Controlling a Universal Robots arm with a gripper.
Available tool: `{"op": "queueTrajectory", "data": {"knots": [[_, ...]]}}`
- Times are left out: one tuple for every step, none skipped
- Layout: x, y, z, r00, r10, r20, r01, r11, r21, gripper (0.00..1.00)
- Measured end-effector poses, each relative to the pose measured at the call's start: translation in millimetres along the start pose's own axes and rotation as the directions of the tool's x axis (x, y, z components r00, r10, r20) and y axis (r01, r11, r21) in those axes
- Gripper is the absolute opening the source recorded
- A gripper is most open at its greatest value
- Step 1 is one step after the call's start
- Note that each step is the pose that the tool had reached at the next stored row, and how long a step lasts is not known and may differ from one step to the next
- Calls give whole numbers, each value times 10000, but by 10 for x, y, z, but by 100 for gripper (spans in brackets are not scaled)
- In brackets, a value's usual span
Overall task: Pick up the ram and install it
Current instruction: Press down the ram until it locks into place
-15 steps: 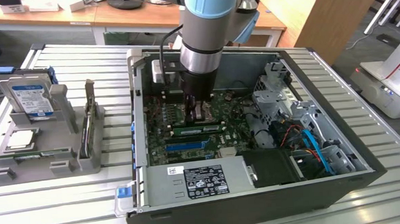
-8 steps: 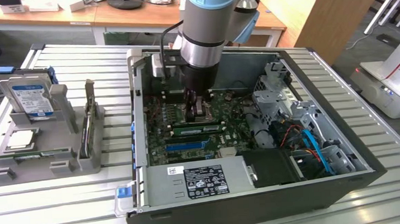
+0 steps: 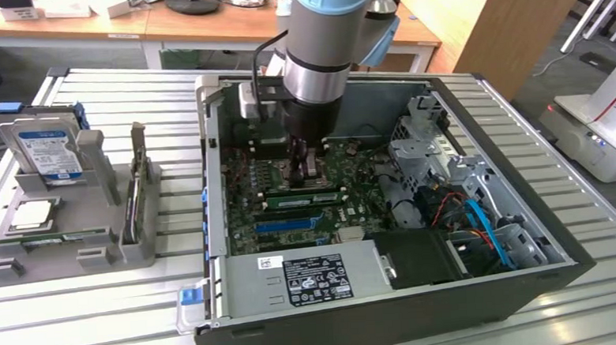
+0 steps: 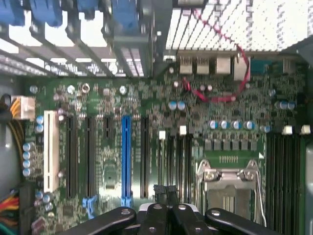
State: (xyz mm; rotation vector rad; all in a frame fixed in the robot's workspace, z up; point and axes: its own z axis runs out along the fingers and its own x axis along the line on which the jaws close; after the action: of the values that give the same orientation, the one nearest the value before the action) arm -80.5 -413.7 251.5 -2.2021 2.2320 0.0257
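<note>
Slatted metal table [image 3: 105,325] with wooden desks behind, upper part of the exterior view. Open PC case [image 3: 400,310] fills centre-right, motherboard [image 3: 289,213] exposed inside. Gripper [image 3: 310,171] sits low over the board near the CPU socket [image 4: 230,188]; in the wrist view its fingertips [image 4: 166,190] are pressed together, nothing between them. Ram [image 3: 137,181] stands on edge in the grey parts holder [image 3: 70,256] at the exterior view's left, well apart from the gripper. Same holder carries a hard drive [image 3: 48,150] upright and a CPU chip [image 3: 34,214] lying flat. One ram slot on the board already holds a green stick.
</note>
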Motion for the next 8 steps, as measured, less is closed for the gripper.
{"op": "queueTrajectory", "data": {"knots": [[-1,-29,0,10000,0,0,0,10000,0,11],[-1,-59,0,10000,0,0,0,10000,0,11],[-1,-91,-1,10000,0,0,0,10000,0,11],[-2,-123,-1,10000,-1,0,1,10000,0,11],[-2,-155,-1,10000,0,0,0,10000,0,11],[-3,-190,-1,10000,1,0,-1,10000,0,11],[-3,-223,-2,10000,0,0,0,10000,0,11],[-3,-254,-2,10000,-1,0,1,10000,0,11]]}}
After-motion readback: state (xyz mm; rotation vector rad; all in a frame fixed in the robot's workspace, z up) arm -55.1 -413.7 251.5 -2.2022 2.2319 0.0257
